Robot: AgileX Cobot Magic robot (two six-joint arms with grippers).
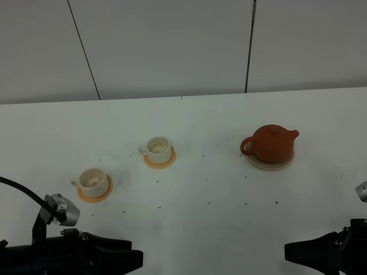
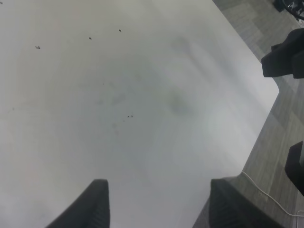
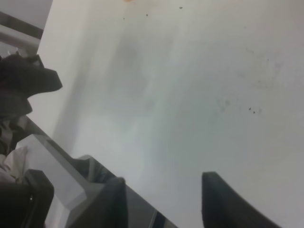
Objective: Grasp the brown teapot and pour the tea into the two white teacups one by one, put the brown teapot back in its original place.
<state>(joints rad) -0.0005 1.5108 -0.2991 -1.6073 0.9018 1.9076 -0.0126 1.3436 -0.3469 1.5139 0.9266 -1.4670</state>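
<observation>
The white table (image 1: 200, 120) spreads wide under me, dotted with small dark marks. My left gripper (image 2: 159, 190) hangs above the tabletop near its front edge on the left side. Its fingers are spread well apart with only bare tabletop between them, and it holds nothing. My right gripper (image 3: 161, 183) sits low at the near right, its jaws likewise standing wide and gripping nothing.

The brown teapot (image 1: 273, 144) stands upright on the right half of the table, well apart from both grippers. Its lid is on, its handle is turned toward the cups and its spout points the other way. It rests on a pale round coaster (image 1: 269, 167) whose rim shows just beneath its front.

Left of the middle stands one white cup (image 1: 157, 148) on an orange saucer (image 1: 161, 162). Nearer to me and further left stands the second cup (image 1: 93, 181) on its own orange saucer (image 1: 96, 196). Both cups are upright with handles to the left and pale insides; whether either holds tea I cannot tell.
</observation>
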